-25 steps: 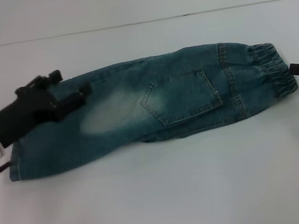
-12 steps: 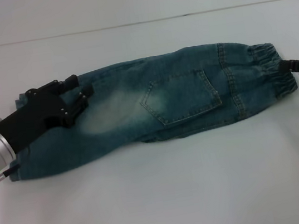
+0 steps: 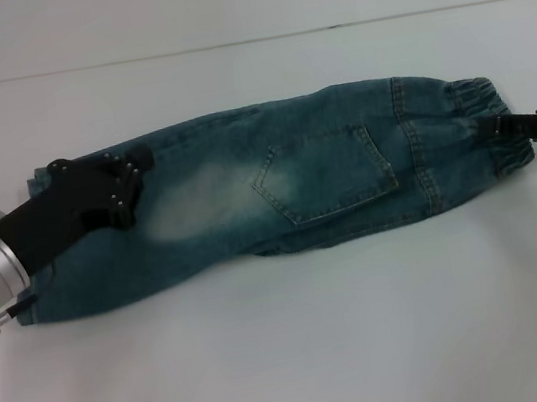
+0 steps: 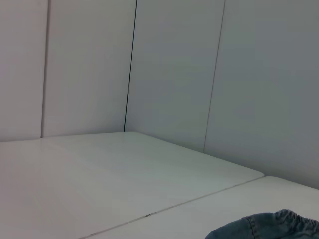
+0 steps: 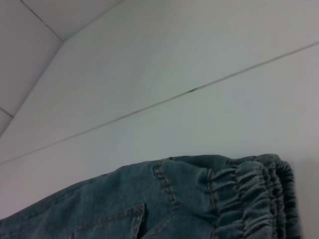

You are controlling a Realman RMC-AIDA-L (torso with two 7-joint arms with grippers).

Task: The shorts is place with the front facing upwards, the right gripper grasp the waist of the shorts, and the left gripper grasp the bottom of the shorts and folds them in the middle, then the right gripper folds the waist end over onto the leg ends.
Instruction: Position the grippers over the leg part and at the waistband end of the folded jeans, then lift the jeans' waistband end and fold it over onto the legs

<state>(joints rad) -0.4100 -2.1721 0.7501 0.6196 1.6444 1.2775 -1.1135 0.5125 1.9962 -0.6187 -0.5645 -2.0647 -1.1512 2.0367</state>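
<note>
Plain white table (image 3: 292, 359), one thin seam running across its far side; pale panelled wall (image 4: 169, 74) behind, divided by dark vertical joints. No legible writing or brand mark anywhere.

Folded lengthwise on the table: the shorts (image 3: 276, 185), blue-green denim with a faded patch and a stitched pocket facing up. The waist (image 3: 486, 133) at the robot's right end, the leg ends (image 3: 44, 285) at the left end.

Over the leg section near the hems: left gripper (image 3: 129, 181), black, held above the denim, with its tips drawn together compared with half a second ago. Fingers nearly shut.

At the waist: right gripper (image 3: 500, 126), black, tips now over the gathered band's edge, further in than one second ago. Whether spread or pinching cannot be told.
</note>
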